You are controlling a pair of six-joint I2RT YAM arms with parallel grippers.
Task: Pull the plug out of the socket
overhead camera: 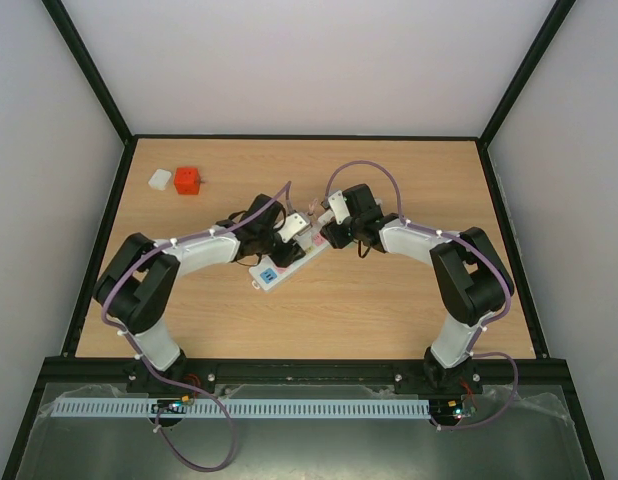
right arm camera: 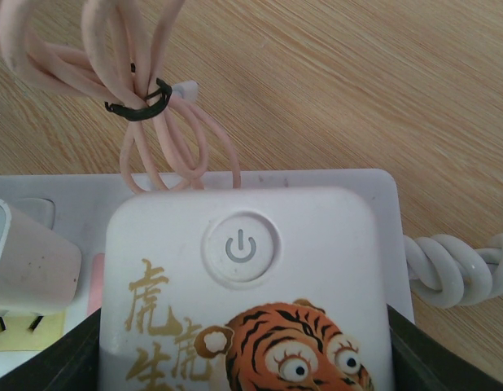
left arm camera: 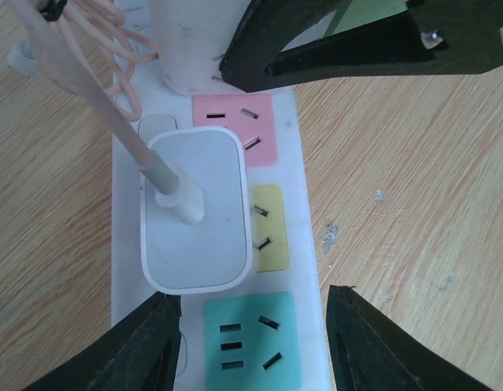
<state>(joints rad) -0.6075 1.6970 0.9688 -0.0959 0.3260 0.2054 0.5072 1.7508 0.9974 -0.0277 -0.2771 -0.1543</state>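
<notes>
The power strip [overhead camera: 279, 266] is lying near the middle of the wooden surface [overhead camera: 409, 310], running diagonally from the near left toward the far right, between the two arms. It is showing a long white plastic body with a row of coloured outlet squares: a blue one toward its near end in the top view, and teal [left arm camera: 251, 346], yellow [left arm camera: 269, 228] and pink [left arm camera: 235, 126] ones in the left wrist view. At its far end a raised white block is carrying a round power button [right arm camera: 241, 247], gold characters and an orange tiger print, and a twisted white cord [right arm camera: 455, 269] is leaving that end.

The plug [left arm camera: 199, 236], a white rounded-square adapter, is sitting in the strip beside the yellow square, partly covering it. A pale pink cable [left arm camera: 121, 122] is rising from its top and looping into a bundle that a black tie [right arm camera: 142, 102] is holding together.

The left tool [left arm camera: 251, 297] is hovering over the teal square with its fingers standing apart, one at each long edge of the strip, and the plug is sitting just ahead of the fingertips, not between them. The right tool [right arm camera: 243, 318] is clamping the tiger-printed end of the strip, a dark finger pressing against each side.

Far back on the left, a red cube [overhead camera: 187, 180] and a small white block [overhead camera: 160, 179] are resting side by side, well apart from the strip.
</notes>
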